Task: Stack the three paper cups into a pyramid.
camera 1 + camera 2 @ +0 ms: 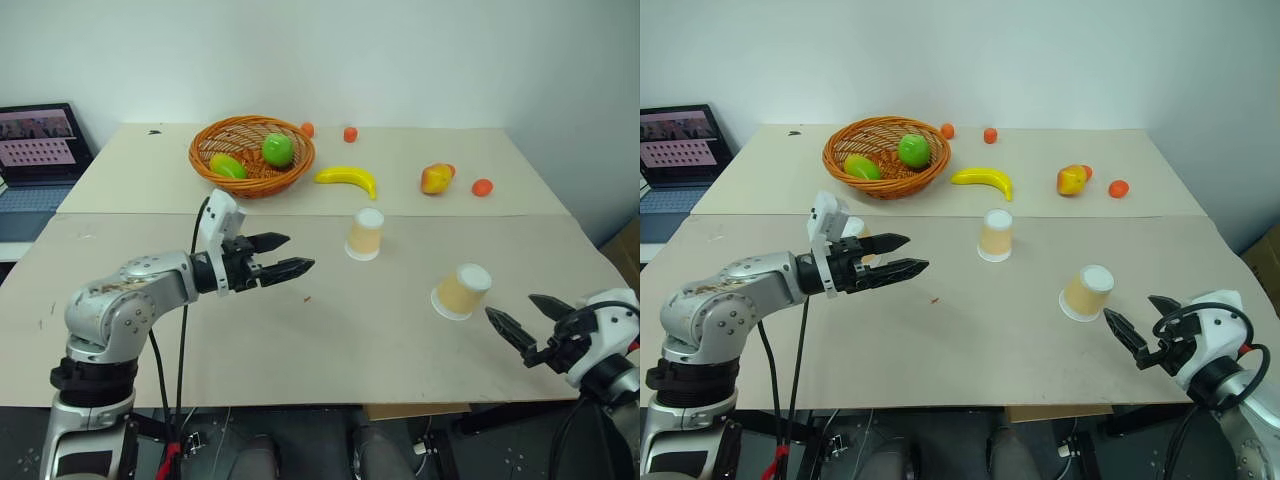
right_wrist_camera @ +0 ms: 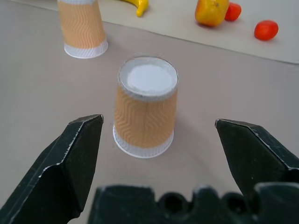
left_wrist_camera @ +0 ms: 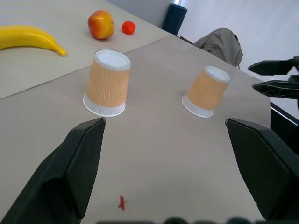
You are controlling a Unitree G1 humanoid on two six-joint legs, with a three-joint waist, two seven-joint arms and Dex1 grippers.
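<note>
The head view shows a woven orange basket [image 1: 252,156]; wrist views show two upside-down orange-tan paper cups [image 3: 107,82] [image 2: 146,113], ribbed, white-rimmed. Left gripper [image 1: 283,255] and right gripper [image 1: 530,316] gape wide, empty.

basket [image 1: 250,180]: two green fruits | banana [image 1: 347,178]: beside basket | laptop [image 1: 35,150]: table's far-left edge

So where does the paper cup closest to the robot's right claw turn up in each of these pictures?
Left eye view: nearer cup, right of centre.
Right eye view: the same, beside the right gripper.
Left wrist view: right-hand cup.
Right wrist view: centre, between the fingers.
Shared landmark: the banana.
</note>
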